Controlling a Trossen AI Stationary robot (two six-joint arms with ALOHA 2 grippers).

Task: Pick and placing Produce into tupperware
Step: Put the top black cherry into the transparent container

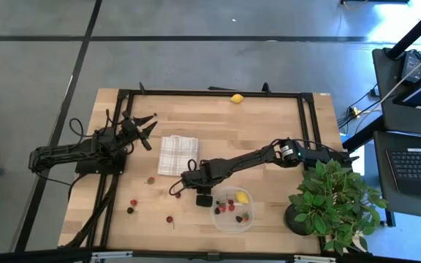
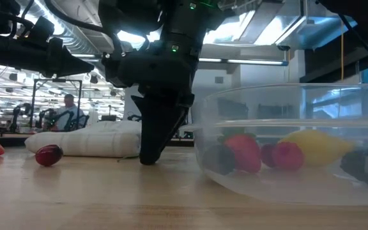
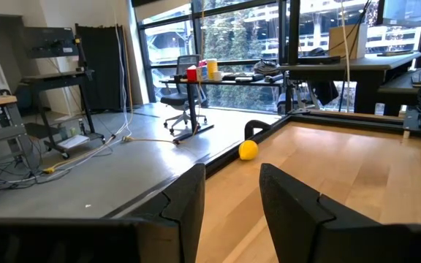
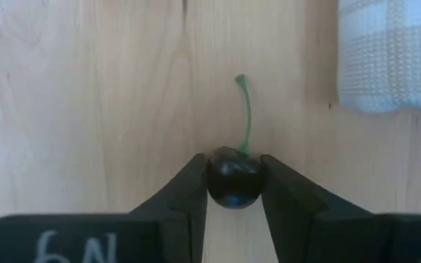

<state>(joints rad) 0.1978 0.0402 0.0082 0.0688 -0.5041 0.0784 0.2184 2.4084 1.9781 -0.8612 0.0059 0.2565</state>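
Just below the middle of the high view, the right gripper [image 1: 202,186] pinches a glossy dark cherry [image 4: 233,177] with a thin green stem, left of the clear tupperware [image 1: 234,220]. Upper left, the left gripper [image 1: 149,128] hovers, jaws narrowly parted.

Grey floor [image 1: 42,66] with dark seams surrounds the wooden table [image 1: 218,120]. Large windows [image 3: 232,33], an office chair [image 3: 181,91] and desks [image 3: 342,66] stand beyond; a laptop [image 1: 419,164] sits at right
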